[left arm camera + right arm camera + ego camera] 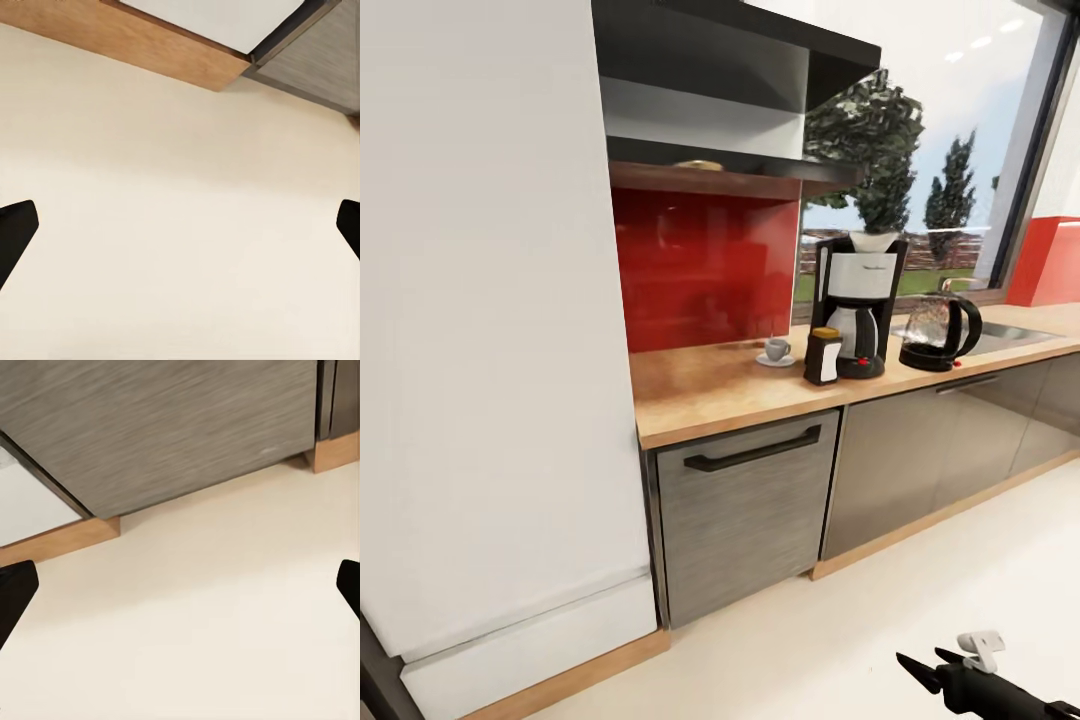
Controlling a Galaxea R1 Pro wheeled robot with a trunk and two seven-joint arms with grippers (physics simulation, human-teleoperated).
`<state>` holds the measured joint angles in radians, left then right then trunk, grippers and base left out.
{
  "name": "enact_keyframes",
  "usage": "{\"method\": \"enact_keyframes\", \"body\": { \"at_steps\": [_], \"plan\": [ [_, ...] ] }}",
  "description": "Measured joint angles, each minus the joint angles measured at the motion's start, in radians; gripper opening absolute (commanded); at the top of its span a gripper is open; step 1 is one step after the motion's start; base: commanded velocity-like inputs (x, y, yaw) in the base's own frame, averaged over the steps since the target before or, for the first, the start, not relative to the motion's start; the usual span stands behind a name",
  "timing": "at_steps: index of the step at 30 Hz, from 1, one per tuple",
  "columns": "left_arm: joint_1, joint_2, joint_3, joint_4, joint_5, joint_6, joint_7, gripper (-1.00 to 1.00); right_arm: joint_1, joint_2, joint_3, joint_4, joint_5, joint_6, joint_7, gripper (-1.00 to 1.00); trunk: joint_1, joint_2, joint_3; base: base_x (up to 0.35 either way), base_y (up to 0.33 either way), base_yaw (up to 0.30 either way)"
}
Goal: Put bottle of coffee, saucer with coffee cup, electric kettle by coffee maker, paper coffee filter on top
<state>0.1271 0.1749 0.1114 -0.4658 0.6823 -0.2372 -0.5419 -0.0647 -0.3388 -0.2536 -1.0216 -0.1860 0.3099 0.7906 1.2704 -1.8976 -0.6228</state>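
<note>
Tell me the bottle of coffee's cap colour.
Yellow-brown, on the bottle of coffee; head view shows it best.

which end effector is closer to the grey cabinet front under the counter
The right one. The right end effector faces the grey cabinet front across a strip of floor; the left end effector points at the floor by the white unit's wooden plinth. Both hang low and open.

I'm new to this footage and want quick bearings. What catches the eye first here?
The glossy red backsplash behind the kitchen countertop stands out first. Before it, the coffee maker stands tall with the paper coffee filter on top, the bottle of coffee and coffee cup to its left, the electric kettle to its right.
</note>
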Motion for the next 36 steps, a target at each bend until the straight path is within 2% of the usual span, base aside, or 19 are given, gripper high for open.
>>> {"method": "enact_keyframes", "body": {
  "at_steps": [24, 25, 26, 27, 28, 30, 32, 33, 36],
  "plan": [
    [0.000, 0.000, 0.000, 0.002, 0.000, 0.001, 0.000, 1.00, 0.001, 0.001, 0.005, 0.014, 0.003, -0.003, -0.009, 1.00, -0.092, 0.168, 0.075, 0.000, 0.000, 0.000],
    [0.000, 0.000, 0.000, 0.002, 0.000, 0.001, 0.000, 1.00, 0.001, 0.001, 0.005, 0.023, 0.009, -0.003, -0.009, 1.00, -0.096, 0.175, 0.078, 0.000, 0.000, 0.000],
    [0.000, 0.000, 0.000, 0.003, 0.000, 0.001, 0.000, 1.00, 0.001, 0.004, 0.006, 0.083, 0.031, -0.003, -0.008, 1.00, -0.100, 0.182, 0.081, 0.000, 0.000, 0.000],
    [0.000, 0.000, 0.000, 0.003, 0.000, 0.001, 0.000, 1.00, 0.001, 0.004, 0.006, 0.106, 0.033, -0.004, -0.008, 1.00, -0.104, 0.189, 0.085, 0.000, 0.000, 0.000],
    [0.000, 0.000, 0.000, 0.003, 0.000, 0.001, 0.000, 1.00, 0.001, 0.005, 0.007, 0.145, 0.037, -0.014, -0.008, 1.00, -0.107, 0.196, 0.088, 0.000, 0.000, 0.000],
    [0.000, 0.000, -0.001, 0.004, 0.000, 0.002, 0.000, 1.00, 0.001, 0.005, 0.012, 0.215, 0.045, -0.082, -0.009, 1.00, -0.115, 0.210, 0.094, 0.000, 0.000, 0.000],
    [0.000, 0.000, -0.001, 0.004, 0.000, 0.002, 0.000, 1.00, 0.001, 0.006, 0.015, 0.274, 0.063, -0.162, -0.011, 1.00, -0.123, 0.224, 0.100, 0.000, 0.000, 0.000],
    [0.000, 0.000, -0.001, 0.004, 0.000, 0.003, 0.000, 1.00, 0.001, 0.007, 0.016, 0.346, 0.089, -0.239, -0.014, 1.00, -0.127, 0.231, 0.103, 0.000, 0.000, 0.000],
    [0.000, 0.000, -0.001, 0.004, 0.000, 0.003, 0.000, 1.00, 0.001, 0.009, 0.017, 0.480, 0.120, -0.357, -0.027, 1.00, -0.130, 0.238, 0.107, 0.000, 0.000, 0.000]
  ]
}}
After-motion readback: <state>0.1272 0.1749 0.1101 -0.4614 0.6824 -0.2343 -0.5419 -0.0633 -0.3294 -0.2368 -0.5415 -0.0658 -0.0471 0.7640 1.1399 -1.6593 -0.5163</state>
